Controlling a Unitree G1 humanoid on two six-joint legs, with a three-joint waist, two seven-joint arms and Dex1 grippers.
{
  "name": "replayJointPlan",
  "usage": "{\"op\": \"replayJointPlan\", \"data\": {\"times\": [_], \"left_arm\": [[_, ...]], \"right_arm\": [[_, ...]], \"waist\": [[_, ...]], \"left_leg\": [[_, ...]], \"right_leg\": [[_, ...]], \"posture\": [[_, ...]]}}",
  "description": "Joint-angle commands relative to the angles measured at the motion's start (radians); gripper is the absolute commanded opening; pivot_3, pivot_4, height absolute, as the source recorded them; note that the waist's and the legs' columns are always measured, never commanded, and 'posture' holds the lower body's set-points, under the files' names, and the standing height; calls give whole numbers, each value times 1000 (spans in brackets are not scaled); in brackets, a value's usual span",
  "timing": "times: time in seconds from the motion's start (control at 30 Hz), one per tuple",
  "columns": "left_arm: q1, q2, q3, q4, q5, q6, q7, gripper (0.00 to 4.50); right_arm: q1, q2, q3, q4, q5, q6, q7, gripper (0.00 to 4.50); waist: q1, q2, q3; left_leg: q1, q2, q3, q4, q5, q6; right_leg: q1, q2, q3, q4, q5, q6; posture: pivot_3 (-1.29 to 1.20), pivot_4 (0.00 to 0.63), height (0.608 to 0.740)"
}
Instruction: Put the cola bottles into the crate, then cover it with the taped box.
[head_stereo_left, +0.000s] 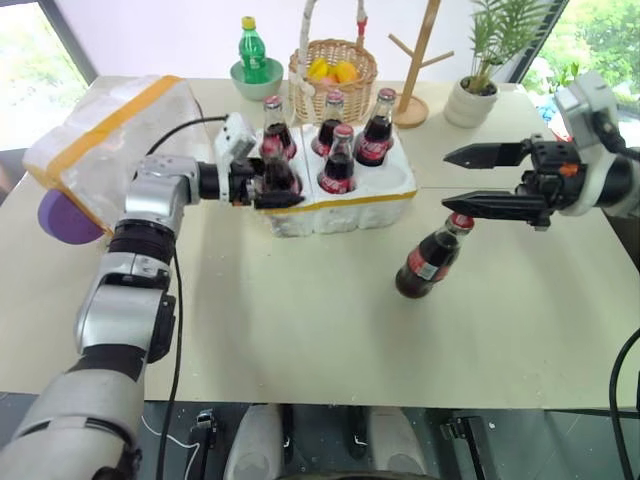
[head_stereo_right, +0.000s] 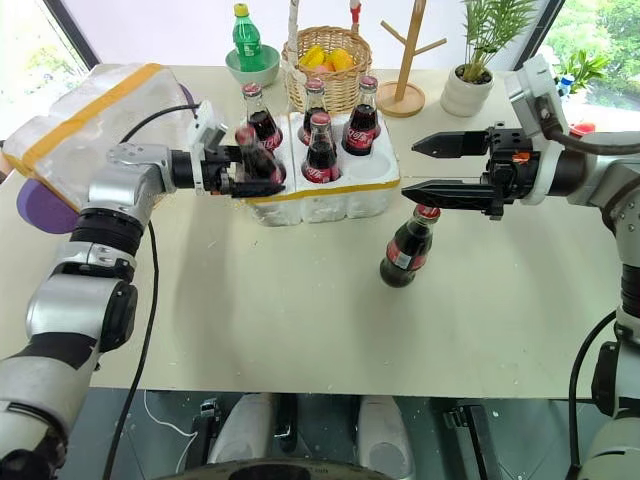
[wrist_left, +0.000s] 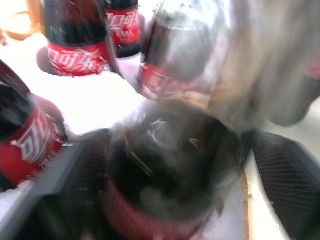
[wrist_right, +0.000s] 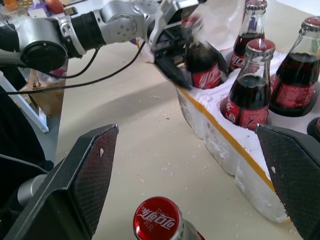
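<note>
While the left gripper (head_stereo_left: 272, 186) reaches in from the side, its two black fingers stand on either side of a cola bottle (head_stereo_left: 280, 176) that sits in the front left hole of the crate (head_stereo_left: 390, 187); the fingers have let the glass go. The left wrist view brings this bottle very near and blurred, with the fingers (wrist_left: 60, 175) apart along its sides and the red labels of other bottles behind it. The right wrist view shows the same place from the far side: the left gripper at the yellow-taped corner of the crate, with the bottle between its fingers.

The right gripper (head_stereo_left: 484, 178) is spread wide and holds nothing. It hangs above the last cola bottle (head_stereo_left: 430, 257), which stands alone on the table (head_stereo_left: 300, 330), in front of the crate's right end.

Four more bottles stand in the crate, and its front right hole is empty. Well to the left, the taped box (head_stereo_left: 105, 140) lies on the table. Behind the crate are a wicker basket (head_stereo_left: 333, 68), a green soda bottle (head_stereo_left: 252, 50) in a bowl, a wooden stand (head_stereo_left: 418, 60) and a potted plant (head_stereo_left: 480, 75).
</note>
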Motion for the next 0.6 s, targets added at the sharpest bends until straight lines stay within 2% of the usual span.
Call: {"op": "replayJointPlan", "data": {"times": [0.03, 0.13, 0.2, 0.37, 0.5, 0.6], "left_arm": [[-30, 48, 29, -64, -20, 39, -24, 4481], [-61, 122, 73, -144, -91, 176, -86, 4481], [-67, 182, 101, -230, -149, 280, -127, 4481], [-15, 358, 147, -462, -303, 534, -246, 4481], [139, 496, 134, -709, -421, 613, -278, 4481], [229, 515, 128, -824, -442, 612, -275, 4481]], "right_arm": [[-83, -16, -54, 32, 13, 0, -19, 4500], [-111, -53, -85, 88, -19, -19, -41, 4500], [-75, -93, -129, 103, -27, -17, -49, 4500], [213, -156, -341, -4, -8, 30, -55, 4500], [494, -82, -529, -182, 21, 93, -113, 4500], [647, 21, -566, -333, 36, 79, -184, 4500]], "waist": [[-1, 0, 0], [-1, 0, 0], [0, 0, 0], [2, 0, -1], [1, 2, -1], [0, 1, -1]], "left_leg": [[0, 0, 0, 0, 0, 1], [0, 0, 0, 0, -1, 1], [0, 0, 0, 0, -1, 1], [0, 1, -1, -1, 0, 0], [2, 1, -1, -1, 0, 0], [9, 1, -2, -2, -1, 1]], "right_leg": [[0, 0, 0, 0, 0, 0], [0, 0, 0, 1, 0, 0], [0, 0, 0, 0, 0, 0], [2, -1, 0, -2, -1, 1], [3, -2, 1, -1, -1, 2], [9, 1, 1, 0, -1, 1]], "posture": [[0, 150, 740], [0, 150, 740], [0, 150, 740], [0, 150, 740], [0, 150, 740], [0, 150, 740]]}}
